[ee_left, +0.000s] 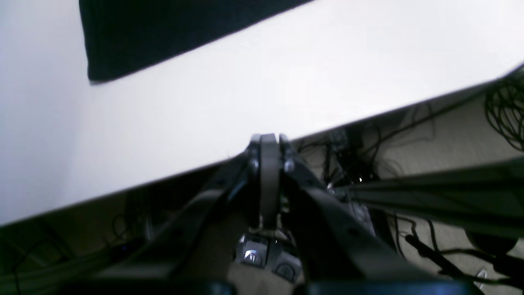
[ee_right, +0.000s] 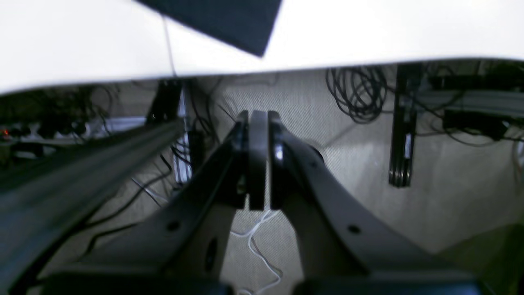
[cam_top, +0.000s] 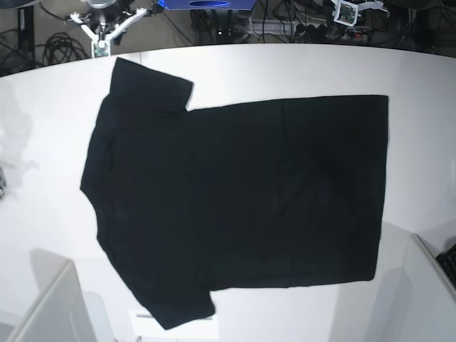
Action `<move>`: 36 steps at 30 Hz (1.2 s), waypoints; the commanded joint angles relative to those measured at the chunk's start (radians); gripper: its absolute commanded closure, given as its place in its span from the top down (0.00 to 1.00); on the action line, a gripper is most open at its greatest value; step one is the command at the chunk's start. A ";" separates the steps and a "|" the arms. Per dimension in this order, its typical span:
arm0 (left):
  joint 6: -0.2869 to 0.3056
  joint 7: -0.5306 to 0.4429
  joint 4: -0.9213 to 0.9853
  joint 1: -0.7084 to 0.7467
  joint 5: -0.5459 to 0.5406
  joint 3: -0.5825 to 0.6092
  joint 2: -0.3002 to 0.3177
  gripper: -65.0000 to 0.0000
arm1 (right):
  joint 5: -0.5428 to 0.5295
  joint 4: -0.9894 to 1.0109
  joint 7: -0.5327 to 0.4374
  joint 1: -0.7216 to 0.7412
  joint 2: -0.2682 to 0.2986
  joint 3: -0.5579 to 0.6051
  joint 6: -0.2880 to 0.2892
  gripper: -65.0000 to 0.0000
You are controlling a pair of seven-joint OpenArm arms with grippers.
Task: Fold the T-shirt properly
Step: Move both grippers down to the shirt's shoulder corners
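Lying flat, plain side up across the white table [cam_top: 43, 107], the T-shirt [cam_top: 242, 199] awaits its first fold; left gripper [ee_left: 268, 141] and right gripper [ee_right: 258, 119] hang closed and empty off the edge, presumably parked clear.

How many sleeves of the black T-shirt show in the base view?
2. One sleeve lies at the upper left of the T-shirt, toward the table's far edge; the other sleeve at lower left, by the near edge. None looks hidden.
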State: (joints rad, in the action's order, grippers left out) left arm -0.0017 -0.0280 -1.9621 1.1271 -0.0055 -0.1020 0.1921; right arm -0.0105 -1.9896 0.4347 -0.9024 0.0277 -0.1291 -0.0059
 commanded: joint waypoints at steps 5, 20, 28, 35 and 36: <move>-0.008 -0.020 -0.013 -0.043 -0.017 -0.043 0.002 0.00 | 0.002 -0.012 -0.017 0.090 0.002 -0.004 -0.001 0.00; -0.004 -0.016 -0.009 -0.137 -0.285 -0.135 0.005 0.00 | -0.575 -0.004 0.191 0.285 0.008 -0.235 0.001 0.28; -0.004 -0.014 -0.009 -0.163 -0.287 -0.135 0.005 0.55 | -0.630 0.072 0.307 0.357 0.011 -0.304 0.002 0.35; -0.004 -0.014 -0.004 -0.167 -0.304 -0.135 0.005 0.71 | -0.629 0.088 0.309 0.358 0.027 -0.304 0.002 0.53; -0.004 -0.014 0.000 -0.172 -0.325 -0.135 0.005 0.70 | -0.630 0.095 0.309 0.358 0.036 -0.301 0.002 0.54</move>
State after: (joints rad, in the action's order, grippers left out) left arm -0.0006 -0.0181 -1.9518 0.9447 -0.3298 -0.2340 0.1921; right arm -0.6315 -1.8812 0.7605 -0.5434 0.0502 -0.4252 -0.0093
